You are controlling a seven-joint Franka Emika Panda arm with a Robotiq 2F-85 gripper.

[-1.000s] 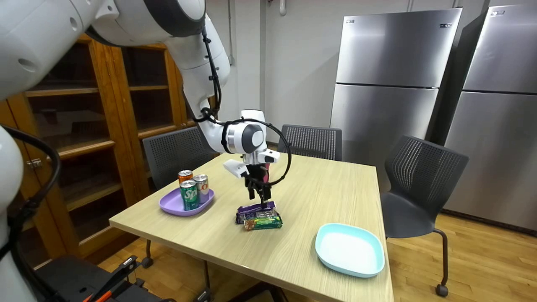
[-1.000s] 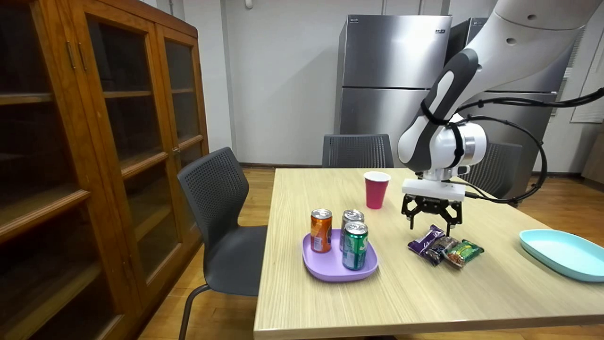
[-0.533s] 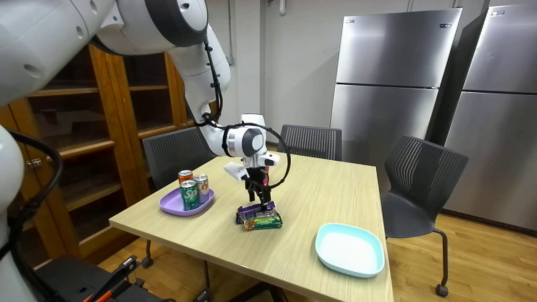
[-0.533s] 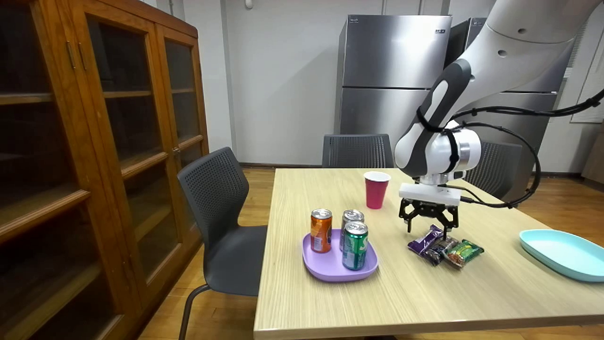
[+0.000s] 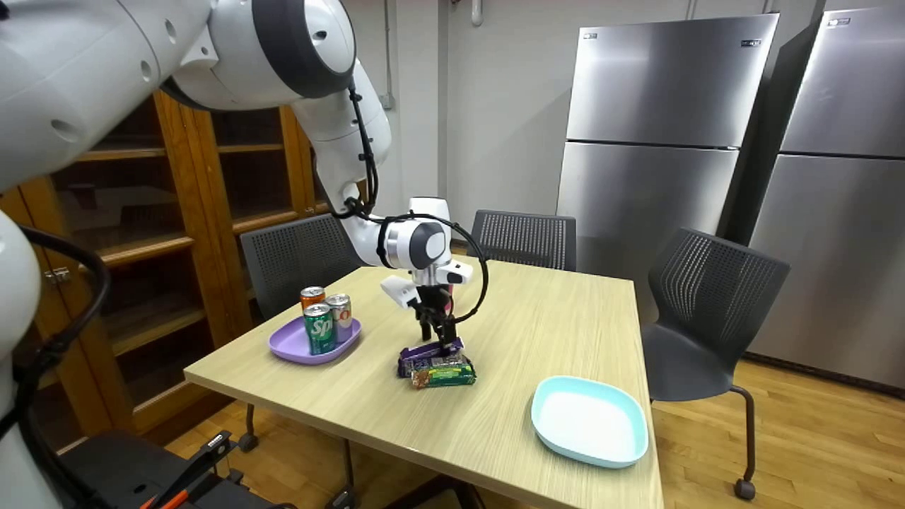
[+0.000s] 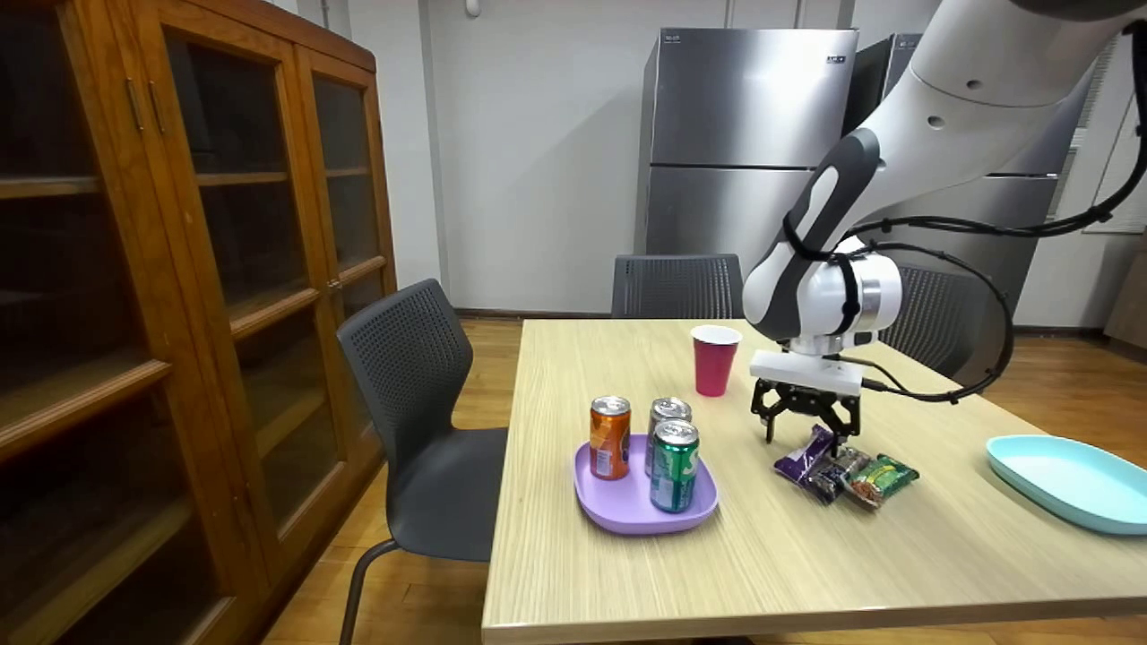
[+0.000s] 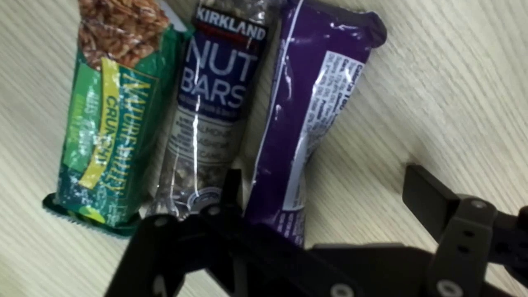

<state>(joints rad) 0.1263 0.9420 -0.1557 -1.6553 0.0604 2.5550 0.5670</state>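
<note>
Your fingers (image 7: 429,198) are spread wide, one tip appearing at the gap between the Kirkland nut bar (image 7: 210,111) and the purple-wrapped bar (image 7: 288,115), the other out past the purple-wrapped bar. That bar lies on the table (image 7: 445,103) just beside the Kirkland nut bar, glossy and creased, a white nutrition panel running lengthwise. In the wrist view its long axis slants from upper right to lower left, roughly parallel to the Kirkland nut bar, on whose opposite side lies the green Nature Valley Crunchy bar (image 7: 119,136).

“NATURE VALLEY” green wrapper (image 7: 111,117), “KIRKLAND” clear wrapper (image 7: 212,107)
</note>
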